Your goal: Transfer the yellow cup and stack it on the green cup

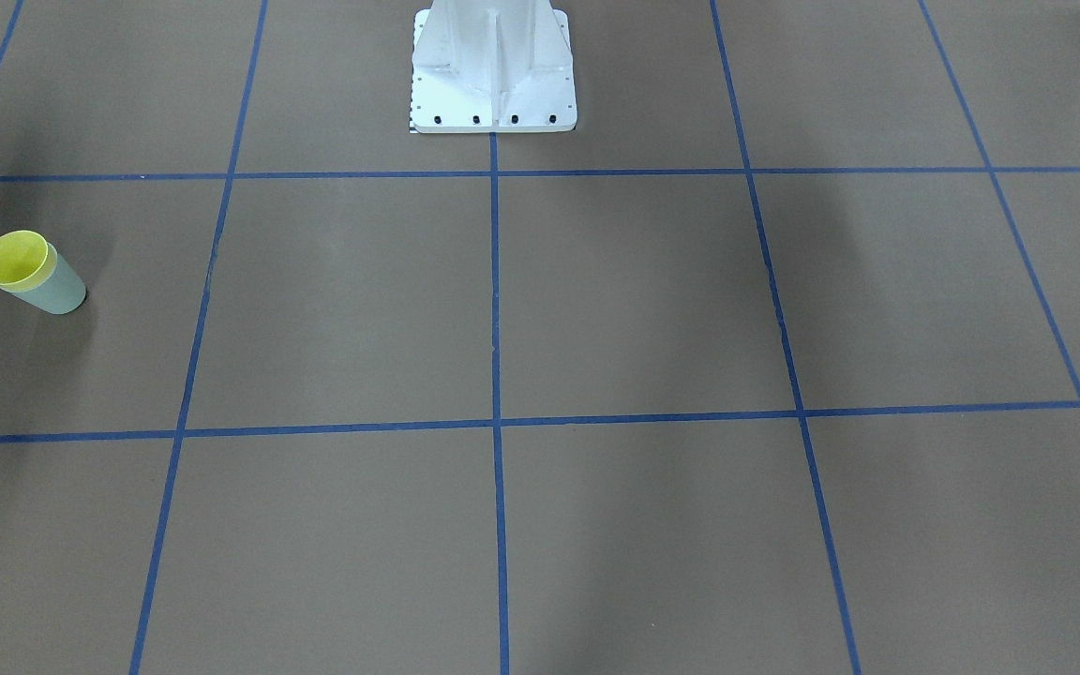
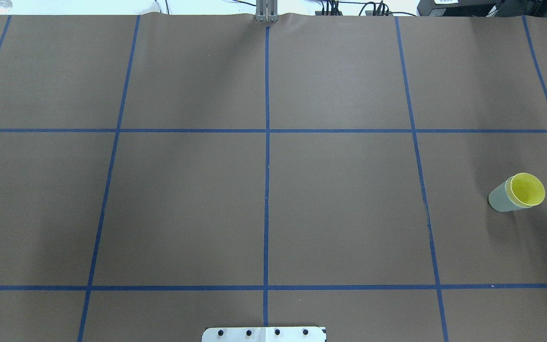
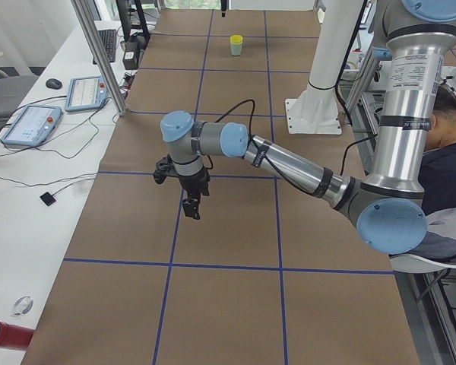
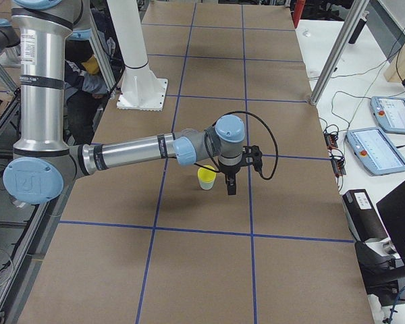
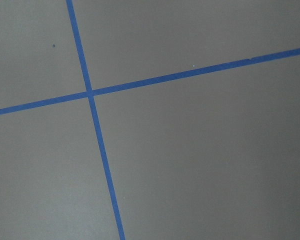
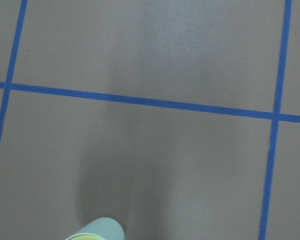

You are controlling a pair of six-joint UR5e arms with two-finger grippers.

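1. Well off to the robot's right of the white base (image 2: 264,334), near that end of the table (image 2: 340,213): yellow cup (image 2: 526,189) sits nested inside green cup (image 2: 499,199). The pair stands upright on its foot.
2. Progress, my reading: transfer and stacking both look done. Nothing seems left except perhaps for the arms to clear off.
3. Look of the stack: only the yellow rim and inner wall show, just above the green rim. The green wall is pale mint and tapers to a narrower foot. The rims look evenly seated, with no tilt between the cups that I can make out.
4. Right gripper (image 4: 230,183): hangs pointing down just beside the stack, on the side away from the base. It does not look wrapped around the cups. Released or clenched: cannot tell from the side view alone.
5. Left gripper (image 3: 191,205): well apart from the base on the opposite side, over bare table. Claw state: open.
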